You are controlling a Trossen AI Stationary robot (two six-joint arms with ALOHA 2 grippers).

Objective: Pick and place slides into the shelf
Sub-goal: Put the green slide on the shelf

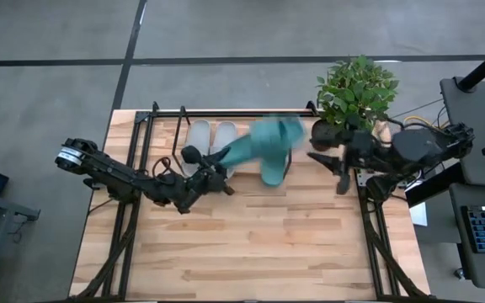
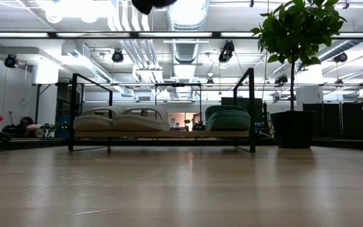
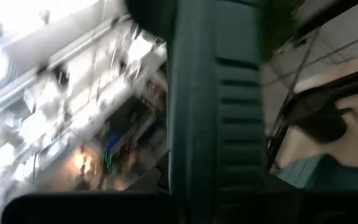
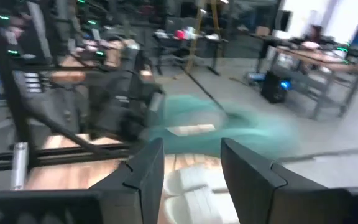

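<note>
The bench (image 1: pixel 251 244) is mostly bare wood, with the shelf (image 2: pixel 162 133) at its far edge beside a potted plant (image 1: pixel 356 88). Two light grey slides (image 1: pixel 211 137) and one teal slide (image 2: pixel 227 118) already sit on the rack. The last teal slide (image 1: pixel 255 150) is in the air over the shelf, clamped in the left gripper (image 1: pixel 219 172) (mid-carry, I'd say). Next move looks like lowering it in beside its partner, then letting go. The right gripper (image 4: pixel 191 168) waits near the plant, fingers apart and holding nothing.
</note>
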